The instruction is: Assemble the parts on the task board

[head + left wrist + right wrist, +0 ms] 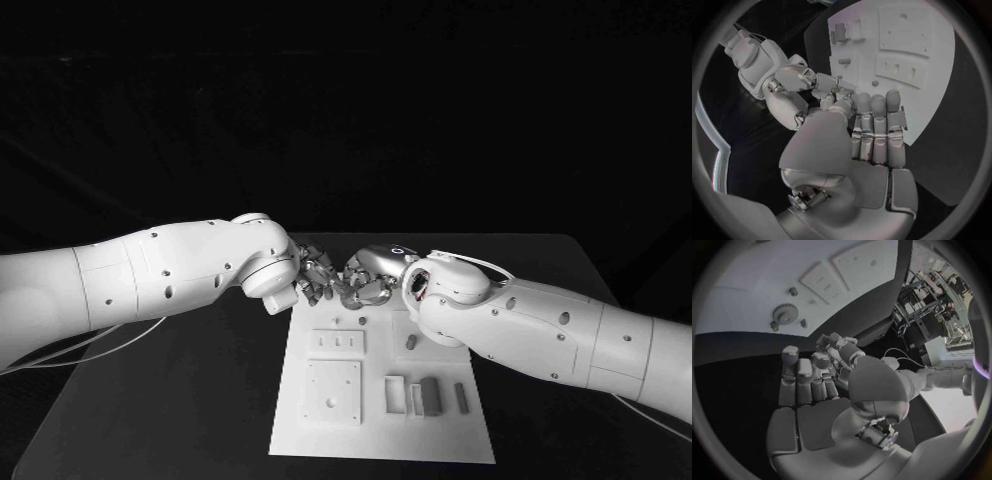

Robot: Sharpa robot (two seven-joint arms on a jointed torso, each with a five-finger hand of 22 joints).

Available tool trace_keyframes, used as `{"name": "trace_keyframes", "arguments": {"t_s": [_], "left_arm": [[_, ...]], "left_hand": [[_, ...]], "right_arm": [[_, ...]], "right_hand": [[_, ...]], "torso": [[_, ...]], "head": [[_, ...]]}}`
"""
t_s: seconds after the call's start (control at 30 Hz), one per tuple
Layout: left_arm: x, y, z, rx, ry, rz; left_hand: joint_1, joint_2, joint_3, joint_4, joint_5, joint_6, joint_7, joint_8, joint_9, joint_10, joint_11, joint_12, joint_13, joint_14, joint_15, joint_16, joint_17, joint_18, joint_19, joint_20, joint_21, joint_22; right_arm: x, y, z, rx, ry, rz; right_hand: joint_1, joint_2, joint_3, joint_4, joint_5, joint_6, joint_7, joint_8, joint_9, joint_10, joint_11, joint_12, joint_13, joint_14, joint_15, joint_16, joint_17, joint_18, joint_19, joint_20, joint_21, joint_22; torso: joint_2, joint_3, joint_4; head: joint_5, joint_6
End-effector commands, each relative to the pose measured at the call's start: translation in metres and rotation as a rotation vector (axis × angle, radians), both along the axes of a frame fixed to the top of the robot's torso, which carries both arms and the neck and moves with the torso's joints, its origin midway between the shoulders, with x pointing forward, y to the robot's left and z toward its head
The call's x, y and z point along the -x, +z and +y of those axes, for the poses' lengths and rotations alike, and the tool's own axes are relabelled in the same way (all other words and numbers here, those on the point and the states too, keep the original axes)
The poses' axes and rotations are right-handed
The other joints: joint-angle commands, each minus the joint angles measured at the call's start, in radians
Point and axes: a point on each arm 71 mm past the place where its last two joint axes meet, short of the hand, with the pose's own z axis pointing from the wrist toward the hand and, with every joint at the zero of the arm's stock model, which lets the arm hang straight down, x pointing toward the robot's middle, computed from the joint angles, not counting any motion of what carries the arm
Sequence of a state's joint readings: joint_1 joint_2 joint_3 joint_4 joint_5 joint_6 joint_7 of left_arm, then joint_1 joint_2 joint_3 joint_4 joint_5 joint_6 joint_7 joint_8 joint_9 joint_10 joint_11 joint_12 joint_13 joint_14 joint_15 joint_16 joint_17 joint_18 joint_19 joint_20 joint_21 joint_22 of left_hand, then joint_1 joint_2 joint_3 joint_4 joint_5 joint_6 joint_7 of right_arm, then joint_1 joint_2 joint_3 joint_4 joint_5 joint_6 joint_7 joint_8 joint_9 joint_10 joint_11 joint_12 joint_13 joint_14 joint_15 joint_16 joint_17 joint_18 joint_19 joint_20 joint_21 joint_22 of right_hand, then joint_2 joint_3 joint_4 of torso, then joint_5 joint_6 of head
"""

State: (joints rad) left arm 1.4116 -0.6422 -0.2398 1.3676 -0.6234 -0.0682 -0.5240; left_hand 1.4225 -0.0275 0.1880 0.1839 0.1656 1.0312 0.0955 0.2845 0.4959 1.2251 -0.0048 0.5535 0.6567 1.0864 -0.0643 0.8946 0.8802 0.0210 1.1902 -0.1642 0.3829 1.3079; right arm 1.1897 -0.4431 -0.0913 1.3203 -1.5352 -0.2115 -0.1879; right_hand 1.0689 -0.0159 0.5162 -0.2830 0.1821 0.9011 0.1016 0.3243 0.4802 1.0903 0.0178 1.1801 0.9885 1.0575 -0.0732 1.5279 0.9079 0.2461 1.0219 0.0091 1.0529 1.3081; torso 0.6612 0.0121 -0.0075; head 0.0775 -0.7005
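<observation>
The white task board (378, 440) lies in the middle of the table. My left hand (315, 281) and right hand (378, 276) meet fingertip to fingertip over its far edge. In the left wrist view the left hand (873, 130) has its fingers straight and side by side, and its thumb touches the right hand's fingertips (826, 90). The right hand (811, 382) also shows straight fingers, with the left hand's fingertips (839, 346) at its thumb. Whether a small part sits between them is hidden. A grey gear (784, 315) lies on the board beside small pegs (793, 291).
Two raised plates (339, 343) (333, 390) sit on the board's left half. Several grey blocks (430, 392) stand near its front right, and one small piece (411, 340) lies further back. Black table (173, 420) surrounds the board, with cables at the left edge.
</observation>
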Motion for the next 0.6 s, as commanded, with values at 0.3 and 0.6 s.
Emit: {"name": "trace_keyframes", "arguments": {"t_s": [0.3, 0.6], "left_arm": [[0.0003, 0.0014, -0.0044, 0.050, 0.010, 0.002], [0.0000, 0.0013, -0.0039, 0.089, 0.040, 0.017]], "left_hand": [[0.008, -0.006, 0.056, -0.037, 0.008, 0.013, -0.003, 0.006, 0.007, 0.010, -0.009, 0.000, -0.006, -0.001, -0.004, 0.005, -0.006, 0.040, -0.003, -0.001, -0.003, 0.021], [-0.057, -0.001, 0.134, -0.143, 0.007, 0.027, -0.006, 0.011, 0.017, 0.024, -0.014, -0.001, -0.010, 0.010, -0.007, 0.012, -0.010, 0.037, 0.002, -0.003, 0.001, 0.022]], "right_arm": [[0.0005, -0.0027, 0.0045, 0.029, 0.012, 0.005], [-0.0013, -0.0051, 0.0038, 0.029, 0.005, 0.006]], "right_hand": [[-0.003, 0.003, 0.008, 0.003, 0.001, 0.031, 0.027, 0.002, 0.000, 0.002, 0.000, -0.003, -0.002, -0.001, -0.006, -0.001, -0.003, 0.016, -0.001, -0.009, 0.003, 0.001], [-0.013, -0.015, 0.009, 0.006, 0.001, 0.016, 0.032, -0.009, -0.001, -0.004, 0.004, -0.008, -0.004, -0.005, -0.004, -0.006, -0.006, 0.016, -0.005, -0.007, -0.002, -0.001]], "torso": [[0.000, -0.0005, 0.0002], [0.000, 0.0002, 0.0002]], "head": [[0.000, 0.000], [0.000, -0.001]]}}
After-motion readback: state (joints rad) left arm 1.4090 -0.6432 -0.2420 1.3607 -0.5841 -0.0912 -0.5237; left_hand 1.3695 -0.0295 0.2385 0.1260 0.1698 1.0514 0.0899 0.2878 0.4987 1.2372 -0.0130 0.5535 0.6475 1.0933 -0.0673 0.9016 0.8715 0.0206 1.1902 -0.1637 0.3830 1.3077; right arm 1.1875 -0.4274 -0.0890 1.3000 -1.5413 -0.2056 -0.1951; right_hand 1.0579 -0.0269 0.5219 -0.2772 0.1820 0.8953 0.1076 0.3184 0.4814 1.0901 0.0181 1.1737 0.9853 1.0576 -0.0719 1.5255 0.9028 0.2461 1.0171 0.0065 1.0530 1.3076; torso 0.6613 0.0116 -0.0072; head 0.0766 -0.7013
